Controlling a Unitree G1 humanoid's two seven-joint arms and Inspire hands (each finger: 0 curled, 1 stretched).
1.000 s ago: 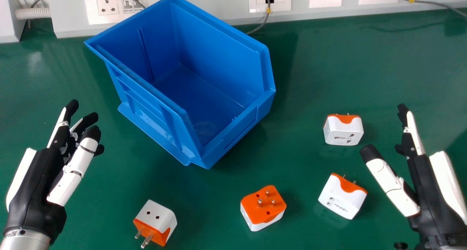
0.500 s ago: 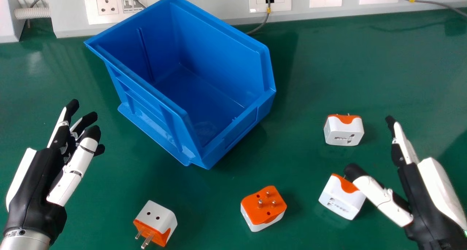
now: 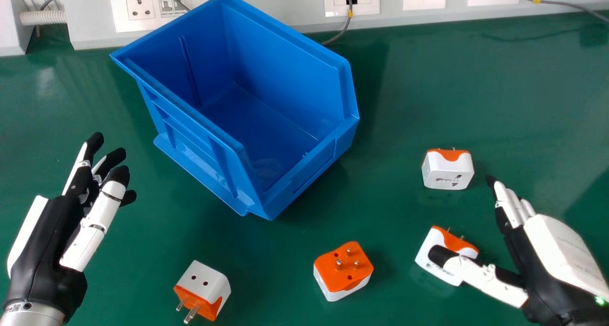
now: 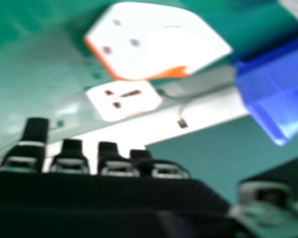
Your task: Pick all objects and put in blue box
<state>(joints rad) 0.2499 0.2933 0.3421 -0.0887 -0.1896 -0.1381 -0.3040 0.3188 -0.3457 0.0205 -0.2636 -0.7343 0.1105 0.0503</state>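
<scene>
In the head view my right hand (image 3: 537, 264) is at the lower right, open, its thumb over the front right white-and-orange adapter (image 3: 430, 252); whether they touch I cannot tell. A second adapter (image 3: 447, 171) sits farther back. An adapter with its orange pin side up (image 3: 342, 271) lies front centre, another (image 3: 204, 288) front left. The blue box (image 3: 304, 166) stands behind them, its inside bare. My left hand (image 3: 43, 240) is open at the left edge. In the right hand view, my right hand (image 4: 114, 198) has straight fingers facing a near adapter (image 4: 159, 44), a smaller adapter (image 4: 124, 101) and the blue box (image 4: 278, 84).
A pale socket panel (image 3: 290, 4) runs along the back of the green table (image 3: 499, 93). Grey cables hang from it behind the box and at the far right. A ribbed white conduit (image 3: 43, 16) is at the back left corner.
My right hand has turned and come left and nearer the table's front, its thumb swinging across the front right adapter. The left hand has barely moved; adapters and box stay put.
</scene>
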